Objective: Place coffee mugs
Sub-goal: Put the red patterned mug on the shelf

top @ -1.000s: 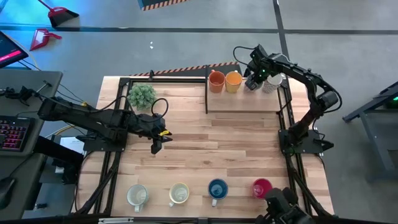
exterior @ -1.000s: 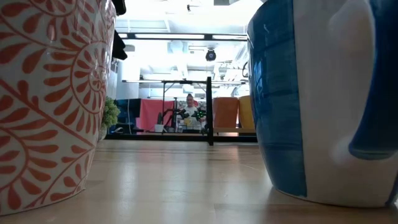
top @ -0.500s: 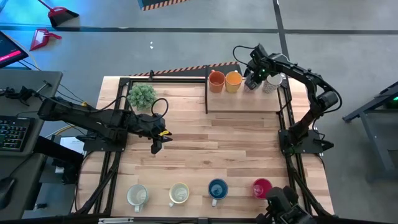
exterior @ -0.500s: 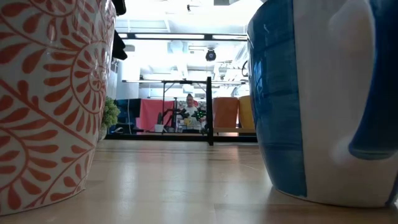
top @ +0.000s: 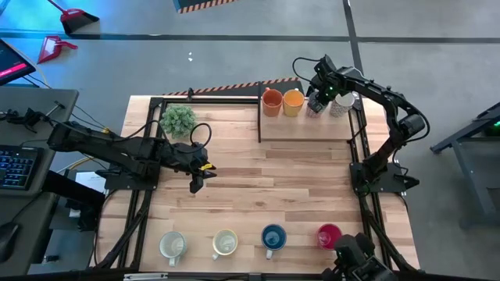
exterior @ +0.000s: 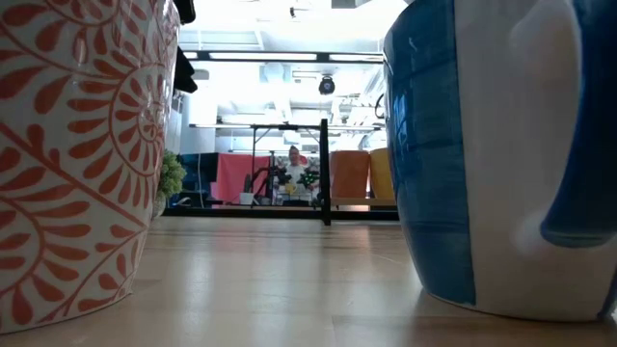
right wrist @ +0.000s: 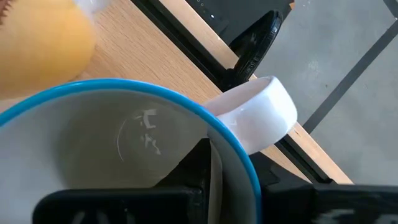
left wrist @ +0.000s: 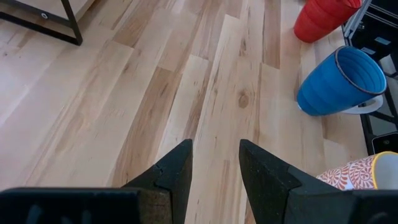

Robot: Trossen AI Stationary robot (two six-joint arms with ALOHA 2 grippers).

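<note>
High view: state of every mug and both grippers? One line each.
orange mugs: upright on shelf
blue-rimmed mug: held at rim by right gripper, jaws shut
white shelf mug: upright, free
front white mug, patterned mug, blue mug, red mug: upright, untouched
left gripper: jaws open, empty

Wooden table (top: 258, 187) bears four mugs (top: 273, 236), plant (top: 178, 119), apparently a shelf (top: 305, 125).

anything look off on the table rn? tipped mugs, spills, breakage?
Nothing stands out. The four mugs in the near row, including the blue mug and red mug, stand upright, as do the two orange mugs on the raised platform. No spills or damage are visible. The right gripper grips a blue-rimmed mug by its wall.
</note>
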